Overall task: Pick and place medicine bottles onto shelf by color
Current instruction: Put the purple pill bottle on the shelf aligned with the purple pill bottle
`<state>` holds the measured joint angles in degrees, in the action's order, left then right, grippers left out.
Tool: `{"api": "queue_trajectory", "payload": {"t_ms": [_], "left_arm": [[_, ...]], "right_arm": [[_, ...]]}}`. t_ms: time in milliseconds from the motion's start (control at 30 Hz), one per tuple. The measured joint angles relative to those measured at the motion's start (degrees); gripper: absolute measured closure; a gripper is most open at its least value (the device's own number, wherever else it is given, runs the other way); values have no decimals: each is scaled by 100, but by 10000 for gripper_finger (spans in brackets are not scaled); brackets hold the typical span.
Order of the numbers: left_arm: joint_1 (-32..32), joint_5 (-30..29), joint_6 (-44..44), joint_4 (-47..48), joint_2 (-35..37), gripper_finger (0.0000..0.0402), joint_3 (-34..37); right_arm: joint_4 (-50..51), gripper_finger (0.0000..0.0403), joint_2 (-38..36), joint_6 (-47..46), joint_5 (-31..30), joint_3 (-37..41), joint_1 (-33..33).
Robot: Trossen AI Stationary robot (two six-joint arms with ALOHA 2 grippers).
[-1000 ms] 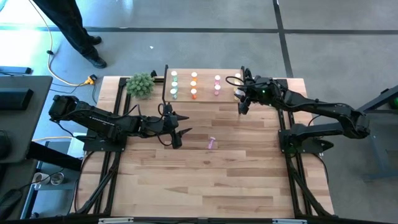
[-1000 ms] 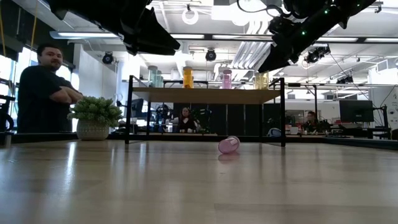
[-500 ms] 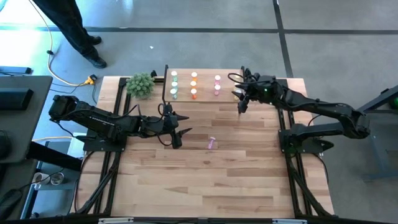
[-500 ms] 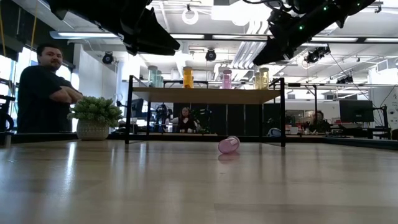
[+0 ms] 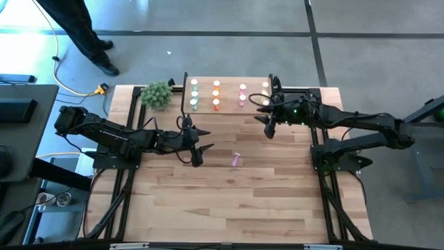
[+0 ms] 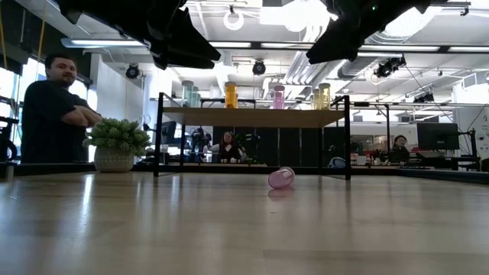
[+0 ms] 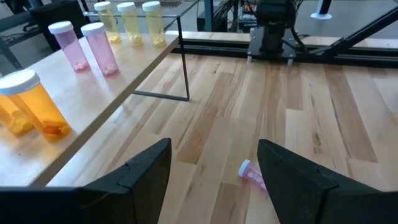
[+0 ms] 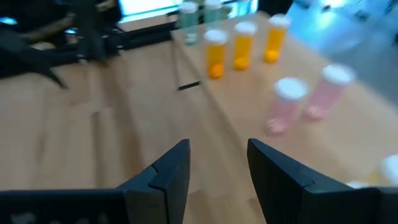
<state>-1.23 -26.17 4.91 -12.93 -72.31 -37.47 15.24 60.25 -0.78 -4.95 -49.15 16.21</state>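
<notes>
The right gripper (image 5: 268, 126) has been drawn back off the small light-wood shelf (image 5: 229, 111), fingers parted and empty; the left gripper (image 5: 201, 153) is held released near the fallen pink translucent bottle (image 5: 236, 160) on the desk

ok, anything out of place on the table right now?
One thing: a pink bottle lies tipped on its side on the tabletop, in front of the shelf, while the other bottles stand upright on the shelf. It rests between the left gripper and the right gripper; neither touches it. No spill visible.
</notes>
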Motion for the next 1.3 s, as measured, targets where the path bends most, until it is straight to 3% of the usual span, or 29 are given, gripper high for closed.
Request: {"api": "queue_trajectory", "payload": {"t_ms": [367,733,867,1000,1300], "left_arm": [[0,7,579,612,0,172,0],[0,19,844,1345,6,172,0],[2,166,846,1534,101,172,0],[2,296,845,1735,271,172,-1],[37,110,786,2734,818,172,-4]], "right_arm": [[181,251,1,-1812,-85,11,-1434],[-118,251,427,-2151,-1596,-566,-2991],[30,251,972,-2174,-1624,-1235,-3262],[969,251,1650,-2273,-1626,-2113,-3370],[2634,251,2823,-3846,-1609,-3383,-3200]]}}
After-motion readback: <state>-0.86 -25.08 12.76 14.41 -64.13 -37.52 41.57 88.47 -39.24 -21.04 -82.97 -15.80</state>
